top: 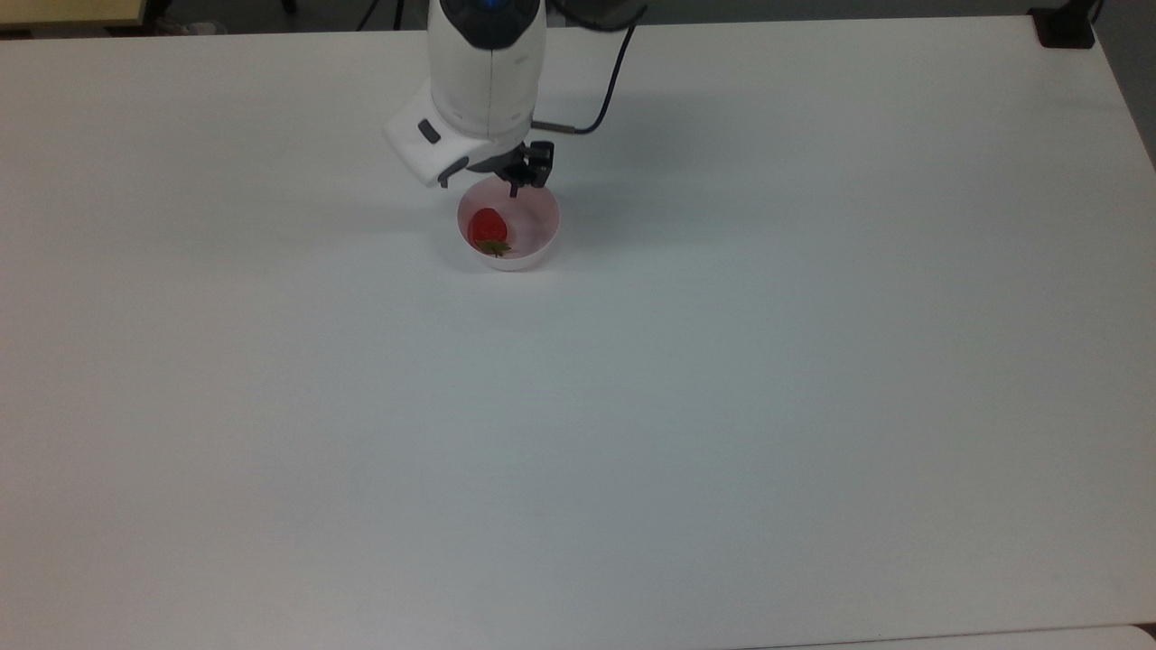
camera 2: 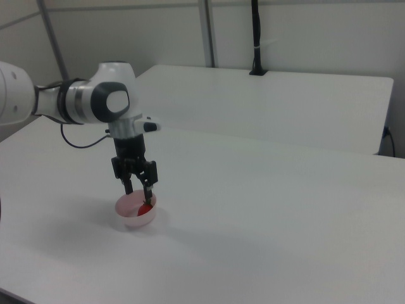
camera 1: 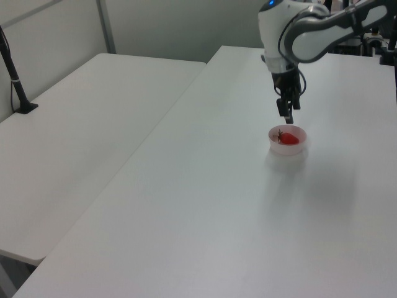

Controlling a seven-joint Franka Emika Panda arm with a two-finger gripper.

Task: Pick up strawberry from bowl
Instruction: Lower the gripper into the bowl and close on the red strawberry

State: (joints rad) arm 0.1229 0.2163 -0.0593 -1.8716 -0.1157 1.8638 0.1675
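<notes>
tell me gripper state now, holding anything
Gripper: open, holding nothing; its fingers hang just above the bowl, strawberry in it ungrasped.

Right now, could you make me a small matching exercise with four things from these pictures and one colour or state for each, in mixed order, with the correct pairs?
Things:
1. strawberry
2. bowl
3. end effector
4. table

States:
A. pale pink, round
B. open, fingers just above the bowl
C. white, bearing the bowl
D. red, lying inside the bowl

Pairs: 1-D, 2-A, 3-B, 4-C
</notes>
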